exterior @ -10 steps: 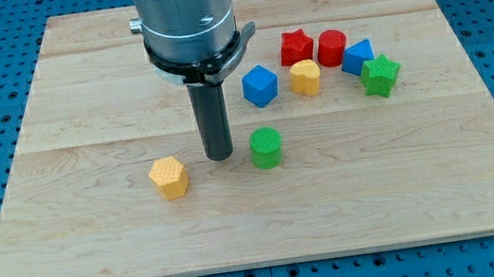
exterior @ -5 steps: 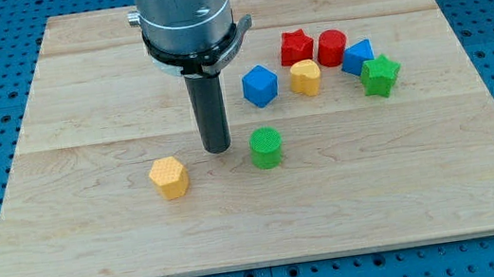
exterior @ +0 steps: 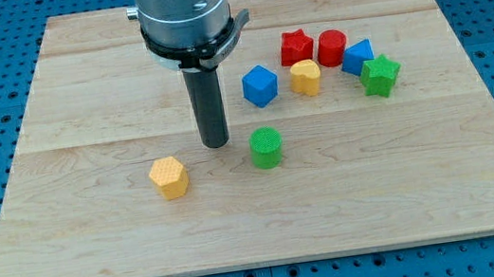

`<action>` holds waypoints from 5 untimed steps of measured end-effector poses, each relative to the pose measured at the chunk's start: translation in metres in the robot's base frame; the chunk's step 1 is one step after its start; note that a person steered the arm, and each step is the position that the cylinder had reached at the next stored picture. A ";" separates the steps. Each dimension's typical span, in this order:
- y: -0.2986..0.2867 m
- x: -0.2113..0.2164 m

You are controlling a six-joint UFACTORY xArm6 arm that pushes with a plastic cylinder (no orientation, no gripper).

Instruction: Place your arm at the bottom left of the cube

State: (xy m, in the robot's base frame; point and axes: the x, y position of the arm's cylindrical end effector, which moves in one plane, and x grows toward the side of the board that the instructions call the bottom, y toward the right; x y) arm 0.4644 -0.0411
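While my tip (exterior: 216, 144) rests on the wooden board (exterior: 89, 245), touching nothing (a bare rod, no jaws), it stands lower left of the blue cube (exterior: 259, 86), near the green cylinder (exterior: 266, 147). Approach step, nearly complete; next, only a slight closing nudge.

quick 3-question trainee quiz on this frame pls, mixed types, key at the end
1. True or false: my tip touches the blue cube.
2. Which block lies nearest my tip? A) green cylinder B) red star C) green star
3. Fill in: on the wooden board, the yellow hexagonal block sits toward the view's ____ of my tip.

Key: 1 false, the tip stands apart, below and left of the cube in the view; 2 A; 3 bottom left.
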 end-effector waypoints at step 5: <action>0.000 -0.008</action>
State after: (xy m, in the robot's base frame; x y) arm 0.4560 -0.0410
